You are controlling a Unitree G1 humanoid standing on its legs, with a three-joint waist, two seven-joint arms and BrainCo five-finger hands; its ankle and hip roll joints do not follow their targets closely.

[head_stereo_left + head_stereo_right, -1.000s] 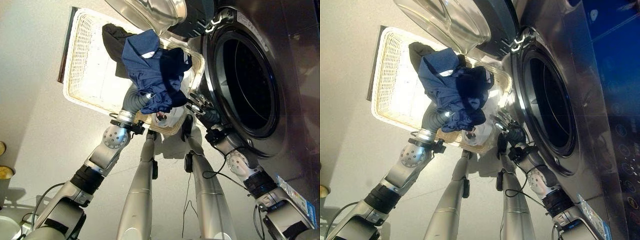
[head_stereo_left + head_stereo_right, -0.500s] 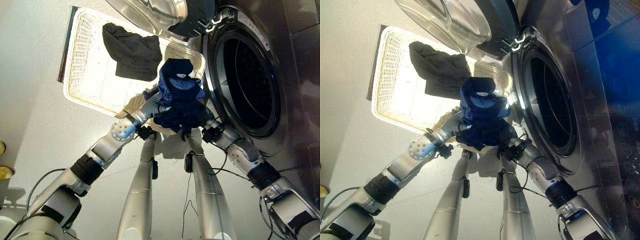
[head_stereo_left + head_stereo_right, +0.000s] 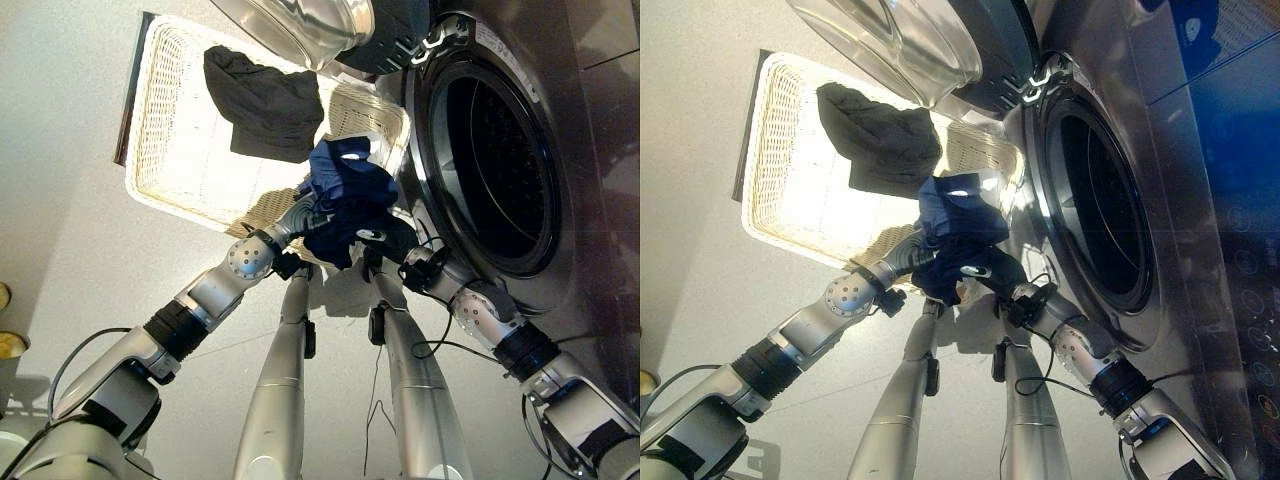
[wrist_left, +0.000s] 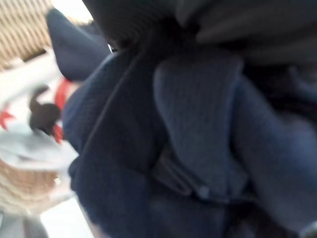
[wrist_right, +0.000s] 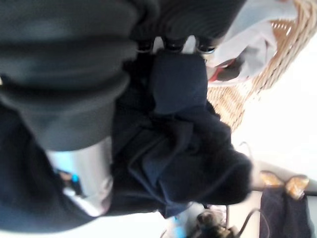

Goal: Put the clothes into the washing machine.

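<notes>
Bunching a navy shirt (image 3: 345,195) between them, both hands are meeting beside the washing machine's open drum (image 3: 495,170); left hand (image 3: 300,212) apparently gripping it, right hand (image 3: 385,237) buried, grip unclear; 1 dark garment (image 3: 265,100) is lying in the wicker basket (image 3: 165,130).

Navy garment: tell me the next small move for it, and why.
Probably carry the navy garment left over the basket, away from the open washer drum. Both hands, left hand and right hand, bunch it just outside the drum, above the wicker basket, where a dark garment remains.
</notes>
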